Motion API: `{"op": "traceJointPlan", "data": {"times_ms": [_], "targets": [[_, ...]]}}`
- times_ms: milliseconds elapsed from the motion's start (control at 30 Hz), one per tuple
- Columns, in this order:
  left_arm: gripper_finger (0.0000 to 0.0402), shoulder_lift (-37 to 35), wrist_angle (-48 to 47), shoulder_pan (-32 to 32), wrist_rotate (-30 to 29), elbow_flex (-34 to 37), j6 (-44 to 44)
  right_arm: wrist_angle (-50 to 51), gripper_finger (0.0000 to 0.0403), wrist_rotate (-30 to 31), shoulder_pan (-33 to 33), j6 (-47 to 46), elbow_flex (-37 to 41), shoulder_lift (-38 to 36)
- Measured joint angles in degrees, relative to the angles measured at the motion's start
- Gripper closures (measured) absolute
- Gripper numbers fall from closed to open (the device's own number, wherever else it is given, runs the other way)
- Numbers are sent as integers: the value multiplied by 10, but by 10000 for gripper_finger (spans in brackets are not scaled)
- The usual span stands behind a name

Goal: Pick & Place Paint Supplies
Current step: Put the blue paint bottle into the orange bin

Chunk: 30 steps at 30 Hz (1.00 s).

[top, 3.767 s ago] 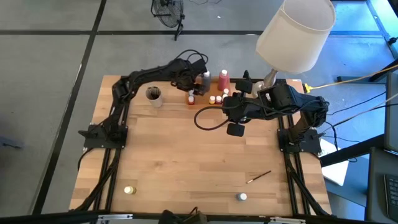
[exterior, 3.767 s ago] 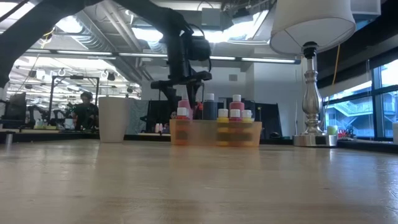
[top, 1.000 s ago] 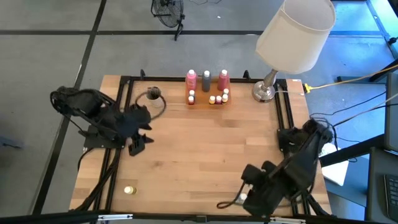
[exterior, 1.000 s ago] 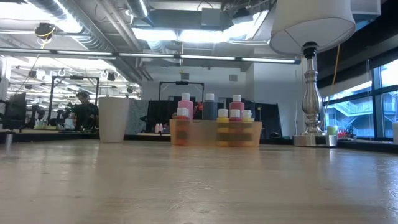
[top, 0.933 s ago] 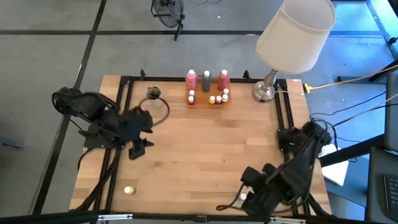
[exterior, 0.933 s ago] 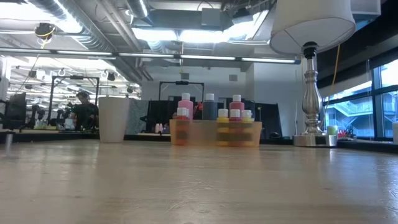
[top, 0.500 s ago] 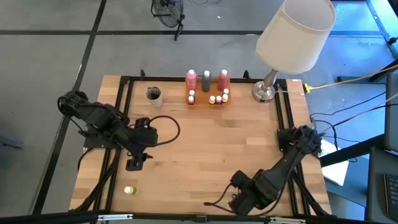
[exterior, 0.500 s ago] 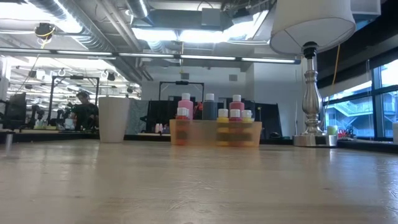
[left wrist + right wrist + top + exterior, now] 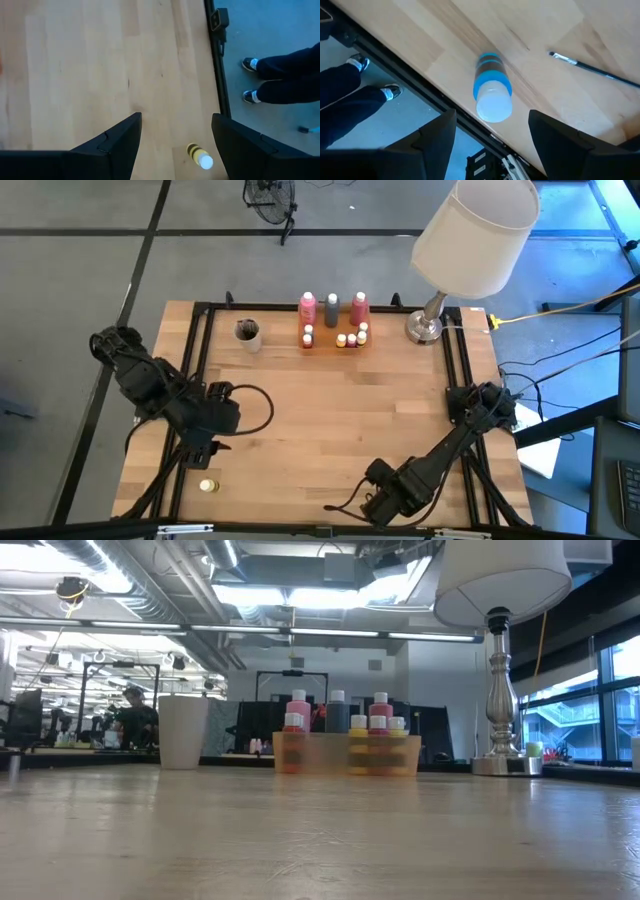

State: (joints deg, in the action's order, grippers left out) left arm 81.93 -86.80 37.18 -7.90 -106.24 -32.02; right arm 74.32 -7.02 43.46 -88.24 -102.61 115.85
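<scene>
Blue-banded pot (image 9: 491, 90) stood upright under the right gripper (image 9: 490, 135), fingers wide and empty; the left gripper (image 9: 175, 145), equally wide and empty, hung over the yellow pot (image 9: 199, 156) near the table's front left corner.

Judging the step as a pick, each arm would have done well to centre its pot squarely between the fingers before descending, the right one closing across the round body, lest the pot tip toward the table edge just beside it. The right wrist view alone showed the blue-banded pot, a thin dark brush (image 9: 590, 68) near it and a person's shoes beyond the edge; the high view hid that pot under the arm, yet showed the bottles (image 9: 332, 308) and small pots gathered in the orange tray (image 9: 320, 345) at the far side.
</scene>
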Motion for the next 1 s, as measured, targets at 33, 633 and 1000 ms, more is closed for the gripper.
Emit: {"op": "traceJointPlan", "data": {"times_ms": [33,633,1000], "targets": [[164,0,0,4,0,0,-2,-9,151,-4,0,2,7,0],[164,0,0,72,-62,0,-28,-130,161,-22,1,9,123,0],[164,0,0,89,-82,0,-34,-204,251,-21,-1,1,167,0]]}}
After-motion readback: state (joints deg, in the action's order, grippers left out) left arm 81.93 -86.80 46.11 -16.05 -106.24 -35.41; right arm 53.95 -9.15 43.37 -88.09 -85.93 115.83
